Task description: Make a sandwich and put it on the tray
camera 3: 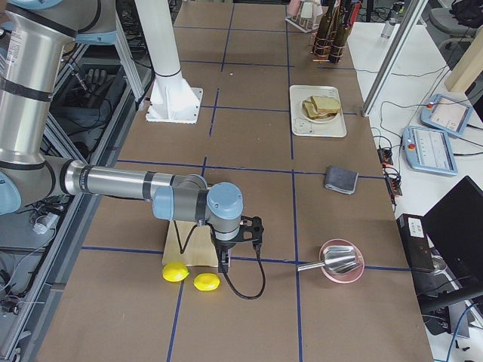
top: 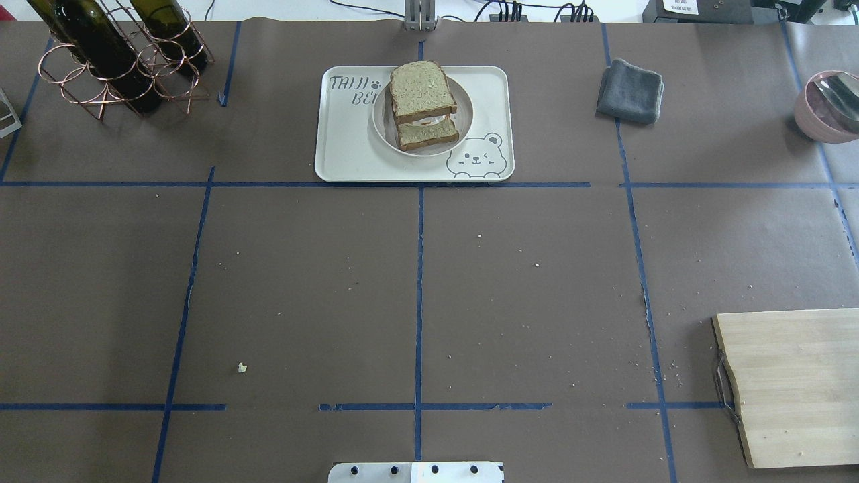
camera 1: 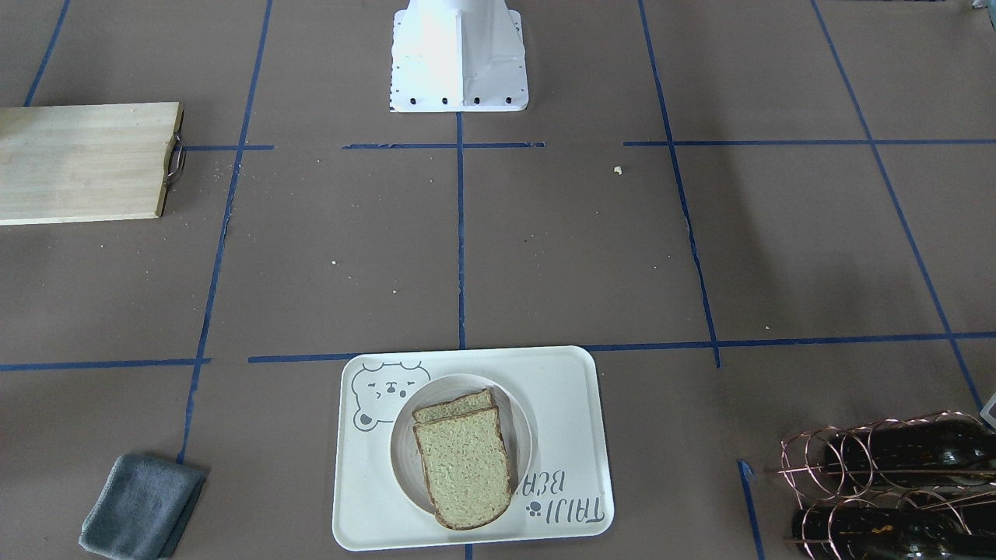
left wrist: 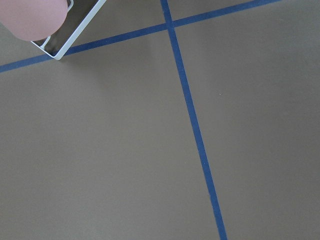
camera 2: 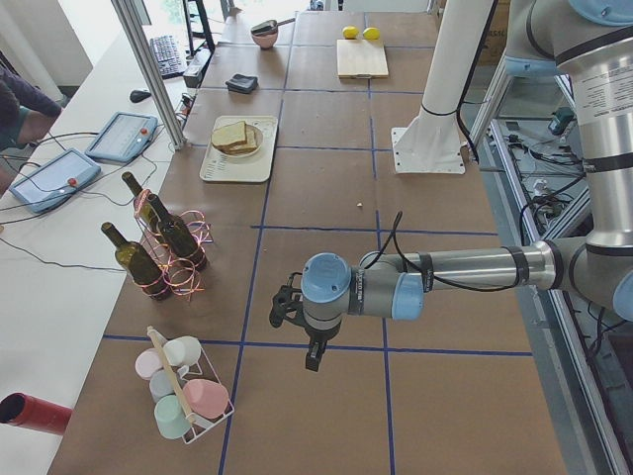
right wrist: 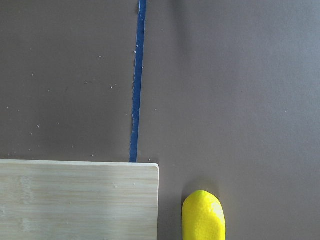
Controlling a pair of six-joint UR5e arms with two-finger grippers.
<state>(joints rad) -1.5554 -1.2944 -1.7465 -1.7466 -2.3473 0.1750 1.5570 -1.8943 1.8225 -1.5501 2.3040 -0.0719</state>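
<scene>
The sandwich [top: 421, 100] is stacked on a small round white plate [top: 463, 127] in the middle of the tray [top: 342, 154]: two tan bread slices with a strip of white egg between them. From the front, the top slice [camera 1: 467, 467] hides the filling and the tray [camera 1: 576, 373] lies near the bottom edge. My left gripper [camera 2: 313, 356] hangs far from the tray, over bare table near the cup rack. My right gripper [camera 3: 223, 260] hovers by the cutting board's corner, beside two lemons. I cannot tell whether either is open or shut.
A wooden cutting board [top: 792, 382] lies at the near right, with lemons [camera 3: 189, 275] just to its right. A grey cloth [top: 631, 90] and a pink bowl [top: 829, 104] sit at the far right. A wire rack with wine bottles [top: 114, 57] stands at the far left.
</scene>
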